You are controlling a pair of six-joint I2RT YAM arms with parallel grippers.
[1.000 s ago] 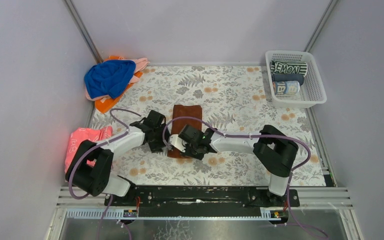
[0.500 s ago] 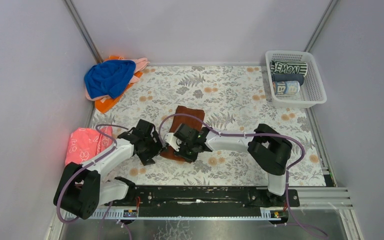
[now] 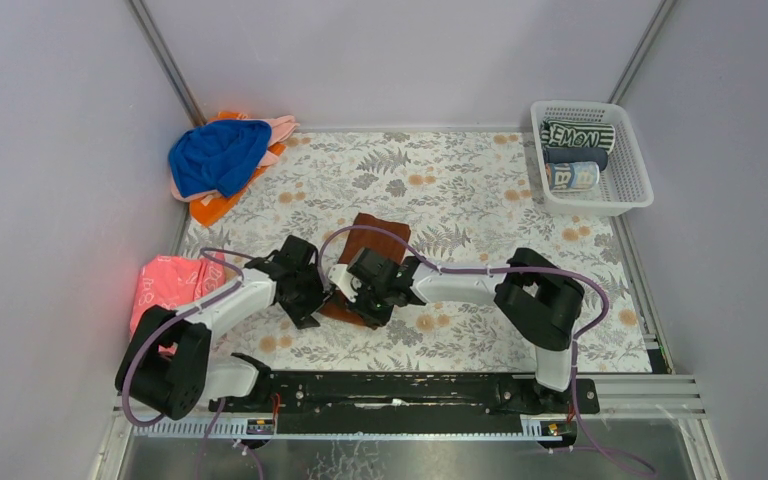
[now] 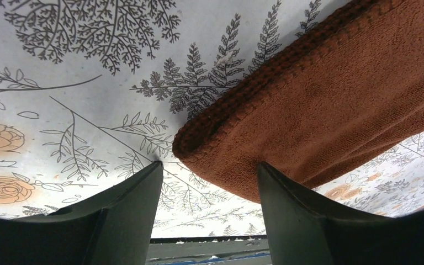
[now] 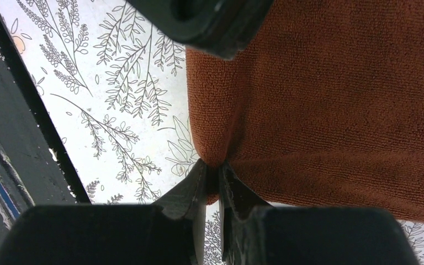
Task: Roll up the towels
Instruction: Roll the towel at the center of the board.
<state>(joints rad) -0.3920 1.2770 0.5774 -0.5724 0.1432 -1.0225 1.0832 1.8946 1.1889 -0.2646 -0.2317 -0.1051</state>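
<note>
Where the two arms meet over the middle of the flower-printed tabletop [image 3: 480, 190], the brown towel [image 3: 380, 228] lies mostly flat, its near end under both wrists and its far end pointing toward the back wall. The white lattice basket [image 3: 628, 190] stands in the far right corner of the tabletop and holds three rolled towels lying side by side: a green-and-white striped towel [image 3: 578, 135] with large letters at the far end, a dark grey towel [image 3: 575, 155] in the middle, and a letter-printed blue, orange and white towel [image 3: 572, 176] nearest the arms. In the far left corner a loose heap lies unrolled, with a royal blue towel [image 3: 218, 155] on top, a pale pink towel [image 3: 282, 127] showing at its far edge and an orange towel [image 3: 210, 208] sticking out on the near side. A reddish-pink flat item [image 3: 165, 285] with white print rests at the left edge, beside the left arm. The right fingers [image 5: 190, 187] are drawn almost together and pinch a small fold at the near edge of the brown towel, which puckers at that spot. The left fingers [image 4: 135, 204] stand apart and grip nothing; a lifted corner of the brown towel hangs just above the gap, close against the right-hand finger.
</note>
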